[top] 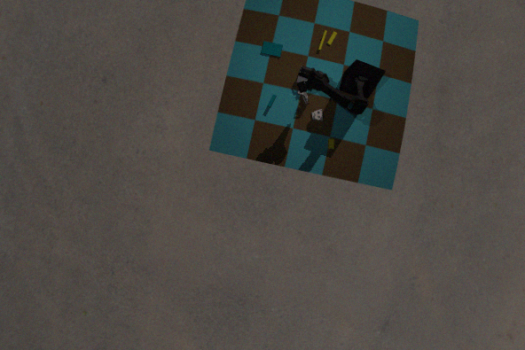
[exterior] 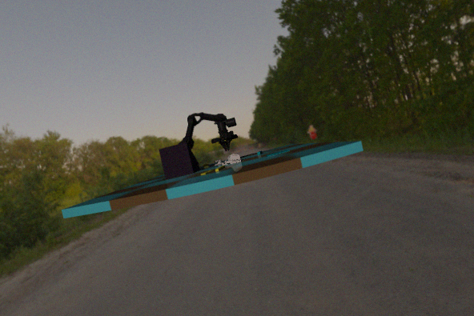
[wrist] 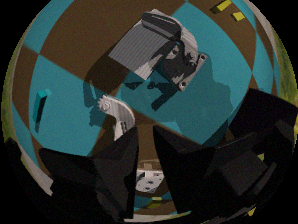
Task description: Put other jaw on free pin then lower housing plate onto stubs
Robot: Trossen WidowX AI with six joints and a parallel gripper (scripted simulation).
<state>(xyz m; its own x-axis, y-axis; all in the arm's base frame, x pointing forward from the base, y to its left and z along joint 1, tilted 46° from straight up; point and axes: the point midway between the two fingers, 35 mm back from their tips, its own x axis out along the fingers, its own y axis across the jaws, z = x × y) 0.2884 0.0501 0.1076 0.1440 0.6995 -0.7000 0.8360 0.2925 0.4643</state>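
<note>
Wrist view, left to right: teal stick [top: 270,103] [wrist: 40,106] on the checkered table [top: 231,134] [exterior: 200,187] [wrist: 60,90]. Curved grey toothed jaw [top: 304,97] [wrist: 123,111], lower end hidden behind a finger. Hand [exterior: 226,149] [wrist: 145,131]: black fingers slightly apart, nothing between. Ribbed grey housing [wrist: 141,44] beyond, shadowed; pins unreadable. Pale holed plate [top: 317,114] [wrist: 151,183] sits apart from it, partly blocked by the fingers. Two yellow bars [top: 323,41] [wrist: 223,6] far right.

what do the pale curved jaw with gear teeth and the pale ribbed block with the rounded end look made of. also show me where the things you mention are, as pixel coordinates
The pale curved toothed jaw [wrist: 121,111]: probably bare metal, satin, given its even grey sheen. The pale ribbed block [wrist: 138,46]: likely machined metal, from its fine parallel lines; grey printed plastic remains possible.
</note>
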